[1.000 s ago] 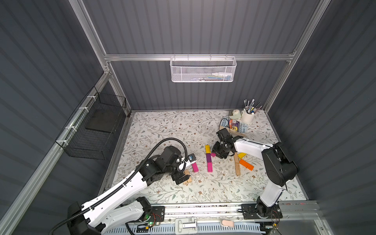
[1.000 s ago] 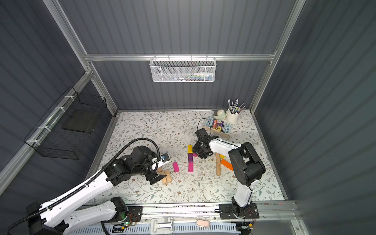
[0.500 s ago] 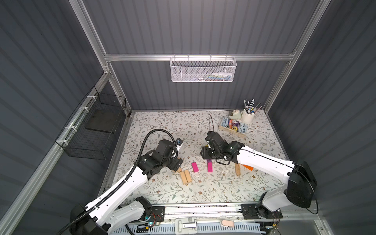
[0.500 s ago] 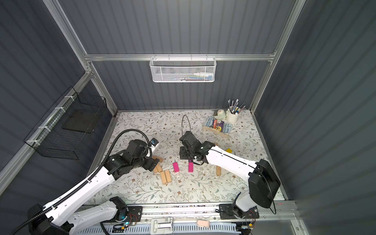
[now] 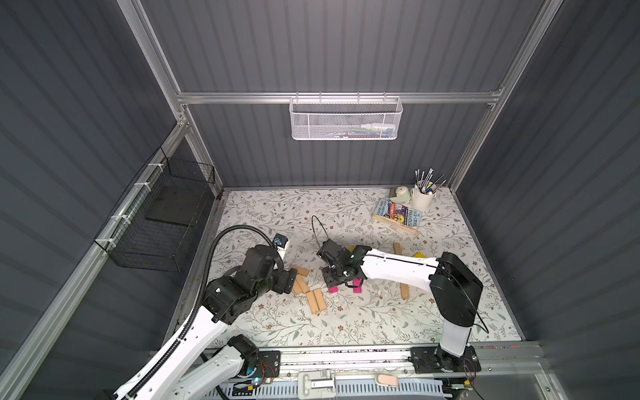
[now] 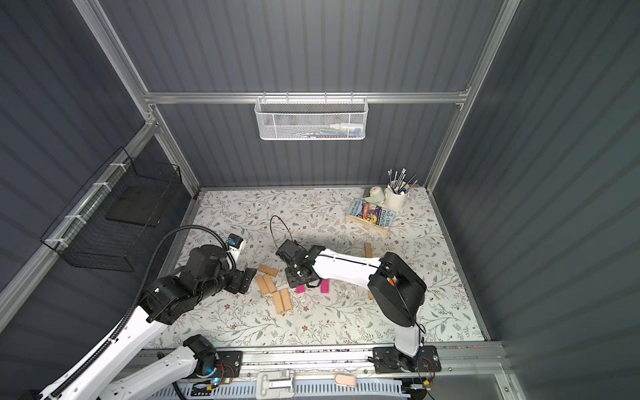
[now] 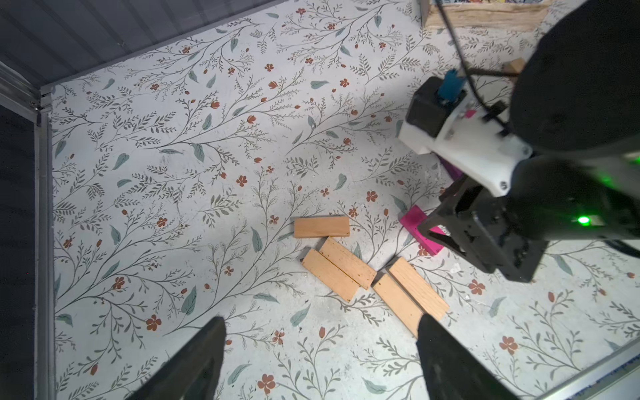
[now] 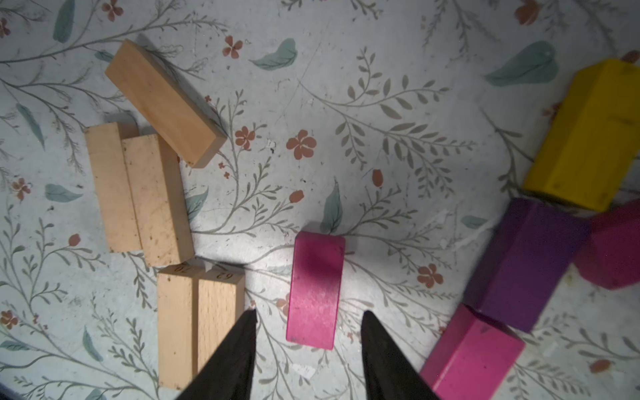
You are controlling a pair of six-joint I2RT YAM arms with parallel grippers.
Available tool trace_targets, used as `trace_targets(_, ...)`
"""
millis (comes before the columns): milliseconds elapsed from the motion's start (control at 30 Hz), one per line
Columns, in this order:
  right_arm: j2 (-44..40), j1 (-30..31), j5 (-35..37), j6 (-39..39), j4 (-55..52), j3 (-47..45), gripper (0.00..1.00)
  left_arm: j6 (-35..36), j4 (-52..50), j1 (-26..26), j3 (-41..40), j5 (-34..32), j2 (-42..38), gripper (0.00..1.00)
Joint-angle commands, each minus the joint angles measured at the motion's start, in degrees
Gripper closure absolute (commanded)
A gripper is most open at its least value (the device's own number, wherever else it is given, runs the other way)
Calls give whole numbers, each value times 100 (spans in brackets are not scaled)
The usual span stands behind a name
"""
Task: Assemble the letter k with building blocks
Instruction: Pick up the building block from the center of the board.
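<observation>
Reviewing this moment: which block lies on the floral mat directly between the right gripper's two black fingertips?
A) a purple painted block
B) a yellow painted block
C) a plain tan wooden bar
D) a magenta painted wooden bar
D: in the right wrist view the magenta painted wooden bar lies flat between the fingertips of the right gripper, with a gap on each side, so the jaws stand open around it.

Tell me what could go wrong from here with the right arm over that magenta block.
1. The right gripper has its jaws open astride the magenta block. One jaw sits close to the tan pair and may nudge it on closing.
2. The left gripper, open, is near the tan blocks too, so the arms could clash.
</observation>
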Motion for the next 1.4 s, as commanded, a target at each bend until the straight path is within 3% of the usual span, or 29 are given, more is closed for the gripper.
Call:
trace_targets(0,182,31,103,-19,-63,114,50,-70,-174,34,167,182,3,12)
trace_targets(433,602,31,121,51,48,48,59,479,-166,38,51,622,49,7)
trace_targets(700,529,22,146,-4,198,-140,72,538,-168,34,37,697,73,7)
trace_targets(867,524,7,162,-66,156,-132,55,582,-175,34,32,729,123,6)
trace_targets(933,577,4,174,-58,108,-108,54,598,-160,34,29,738,127,6)
trace_targets(1200,556,5,210,-73,143,-137,72,678,-157,36,-7,762,110,6)
trace_targets(1367,189,-63,90,-136,479,-408,73,1063,-123,34,-48,1102,57,5)
